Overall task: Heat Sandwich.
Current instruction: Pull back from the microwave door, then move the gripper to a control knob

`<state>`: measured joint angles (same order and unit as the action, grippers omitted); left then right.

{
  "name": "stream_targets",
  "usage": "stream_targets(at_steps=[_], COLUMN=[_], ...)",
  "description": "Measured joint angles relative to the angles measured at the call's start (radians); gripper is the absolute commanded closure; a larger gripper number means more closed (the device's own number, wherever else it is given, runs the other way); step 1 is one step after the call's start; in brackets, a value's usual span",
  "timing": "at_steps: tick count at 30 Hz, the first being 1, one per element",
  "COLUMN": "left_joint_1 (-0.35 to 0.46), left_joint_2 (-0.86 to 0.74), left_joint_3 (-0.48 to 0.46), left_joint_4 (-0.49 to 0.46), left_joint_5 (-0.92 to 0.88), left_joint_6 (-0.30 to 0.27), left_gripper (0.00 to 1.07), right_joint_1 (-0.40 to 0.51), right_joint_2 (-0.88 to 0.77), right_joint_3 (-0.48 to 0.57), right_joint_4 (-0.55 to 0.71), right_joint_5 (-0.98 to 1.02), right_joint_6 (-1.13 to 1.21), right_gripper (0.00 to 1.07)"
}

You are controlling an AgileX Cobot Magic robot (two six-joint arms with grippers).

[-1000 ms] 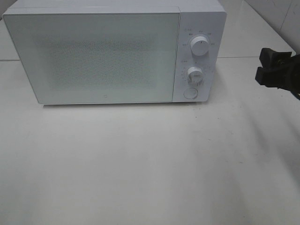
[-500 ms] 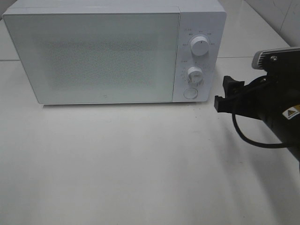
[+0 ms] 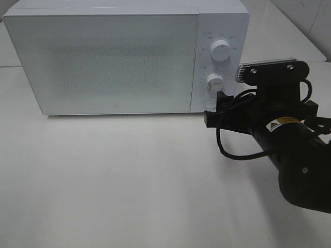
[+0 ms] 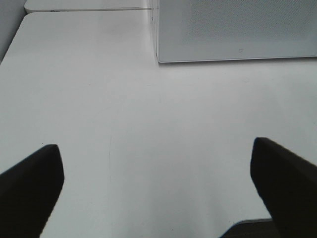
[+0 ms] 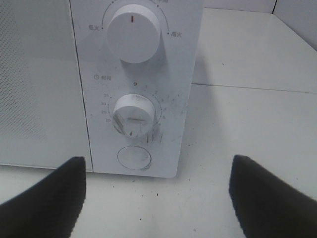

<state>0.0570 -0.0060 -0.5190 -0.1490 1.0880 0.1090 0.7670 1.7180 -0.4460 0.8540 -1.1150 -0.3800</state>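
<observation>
left gripper [image 4: 156, 151]: spread | right gripper [image 5: 158, 168]: spread, facing round button [image 5: 133, 157] | microwave [image 3: 103, 62]: door shut

A kitchen-style robot test bench is suggested: a white microwave [image 3: 119, 57] is set on a white table [image 3: 129, 181] just ahead of the right pincer [image 3: 216, 109], and white wall tiles [image 3: 305, 15] are seen beyond it.
</observation>
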Motion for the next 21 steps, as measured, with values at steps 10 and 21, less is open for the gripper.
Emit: stream_targets(at_steps=[10, 21], left_joint_1=[0.000, 0.000], left_joint_2=[0.000, 0.000], left_joint_3=[0.000, 0.000], left_joint_4=[0.000, 0.000], left_joint_5=[0.000, 0.000], left_joint_6=[0.000, 0.000], left_gripper=[0.09, 0.09], right_joint_1=[0.000, -0.049], right_joint_2=[0.052, 0.176], right_joint_3=[-0.015, -0.148], right_joint_4=[0.013, -0.033], right_joint_5=[-0.037, -0.021], right_joint_6=[0.057, 0.074], right_gripper=[0.31, 0.31])
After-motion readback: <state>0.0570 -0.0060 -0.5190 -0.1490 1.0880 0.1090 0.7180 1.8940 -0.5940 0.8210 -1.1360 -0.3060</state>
